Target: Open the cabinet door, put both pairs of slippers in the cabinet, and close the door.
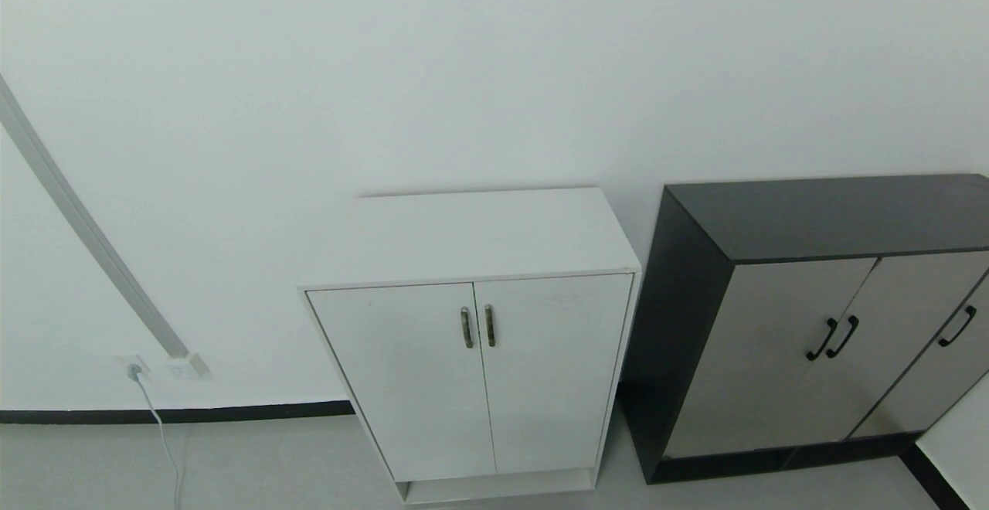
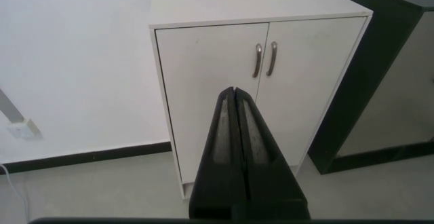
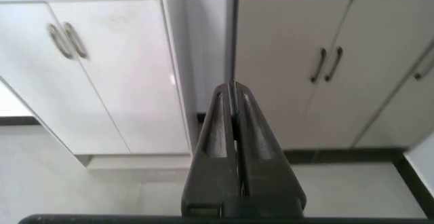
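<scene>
A white two-door cabinet (image 1: 479, 355) stands against the wall with both doors shut. Its two metal handles (image 1: 477, 326) sit side by side at the middle seam. The left wrist view has my left gripper (image 2: 234, 92) shut and holding nothing, some way in front of the white cabinet (image 2: 230, 68) and its handles (image 2: 265, 59). My right gripper (image 3: 234, 87) is shut and holding nothing as well, facing the gap between the white cabinet (image 3: 102, 75) and a dark one.
A black cabinet (image 1: 811, 317) with grey doors and black handles (image 1: 832, 338) stands right of the white one. A wall socket (image 1: 135, 369) with a white cable (image 1: 166, 440) is low on the left wall. Grey floor (image 1: 232, 467) lies in front.
</scene>
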{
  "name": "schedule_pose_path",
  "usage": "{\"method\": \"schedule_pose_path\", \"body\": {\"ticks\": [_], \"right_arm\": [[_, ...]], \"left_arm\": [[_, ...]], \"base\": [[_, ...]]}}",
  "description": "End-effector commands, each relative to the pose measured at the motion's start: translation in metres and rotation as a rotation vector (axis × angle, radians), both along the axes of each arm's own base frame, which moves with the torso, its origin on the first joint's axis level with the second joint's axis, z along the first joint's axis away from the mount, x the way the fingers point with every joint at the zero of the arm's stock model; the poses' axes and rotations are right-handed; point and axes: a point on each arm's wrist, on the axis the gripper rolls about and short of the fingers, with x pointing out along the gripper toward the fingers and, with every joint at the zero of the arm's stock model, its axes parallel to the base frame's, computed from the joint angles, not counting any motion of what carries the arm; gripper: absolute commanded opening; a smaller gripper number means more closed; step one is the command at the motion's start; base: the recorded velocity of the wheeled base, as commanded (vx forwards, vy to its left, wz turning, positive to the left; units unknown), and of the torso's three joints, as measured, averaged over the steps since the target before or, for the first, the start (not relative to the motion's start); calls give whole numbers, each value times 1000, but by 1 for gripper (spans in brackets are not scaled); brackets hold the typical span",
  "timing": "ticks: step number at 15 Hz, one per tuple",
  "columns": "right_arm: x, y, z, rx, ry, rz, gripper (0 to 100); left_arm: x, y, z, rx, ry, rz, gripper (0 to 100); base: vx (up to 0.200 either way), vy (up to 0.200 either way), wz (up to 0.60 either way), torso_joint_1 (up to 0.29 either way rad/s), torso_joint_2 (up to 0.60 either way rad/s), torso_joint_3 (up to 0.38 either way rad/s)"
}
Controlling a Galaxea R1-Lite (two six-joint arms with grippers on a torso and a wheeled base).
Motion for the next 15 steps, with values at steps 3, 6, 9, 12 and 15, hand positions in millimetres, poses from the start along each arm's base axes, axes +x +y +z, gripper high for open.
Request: {"method": "schedule_pose_path", "body": {"ticks": [3, 6, 9, 12, 15], "right_arm": [[-3, -1, -1, 49, -39, -32, 0], [-3, -2, 0, 85, -47, -97, 0], [-3, -2, 0, 84, -47, -100, 0], [-3, -2, 0, 76, -47, -99, 0], [-3, -2, 0, 74, -47, -96, 0]], "left_arm": [[0, 0, 0, -1, 1, 0, 0], [0, 0, 0, -1, 1, 0, 0], [0, 0, 0, 1, 1, 0, 0], [0, 0, 0, 2, 1, 0, 0], [0, 0, 0, 2, 1, 0, 0]], "base": [[0, 0, 0, 0, 0, 0], [0, 0, 0, 0, 0, 0], [0, 0, 0, 0, 0, 0], [0, 0, 0, 0, 0, 0], [0, 0, 0, 0, 0, 0]]}}
